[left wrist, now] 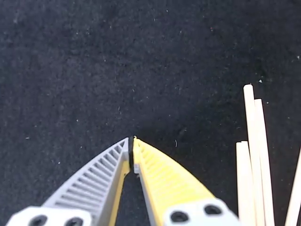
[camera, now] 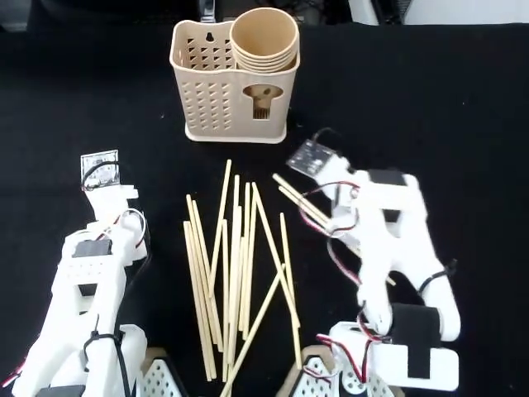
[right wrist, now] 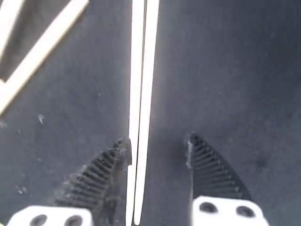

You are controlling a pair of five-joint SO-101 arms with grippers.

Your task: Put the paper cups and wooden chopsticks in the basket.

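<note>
Left jaws clenched on nothing above the black worktop [camera: 463,124], right jaws spread wide, straddling a pair of chopsticks [right wrist: 137,70] lying flat. Loose chopsticks [camera: 240,256] lie scattered between the arms, and beyond, paper cups [camera: 264,41] sit stacked in the basket [camera: 211,103].

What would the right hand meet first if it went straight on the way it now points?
Probably the pair of wooden chopsticks lying inside the open right hand; past them, black cloth, depth unclear.
</note>
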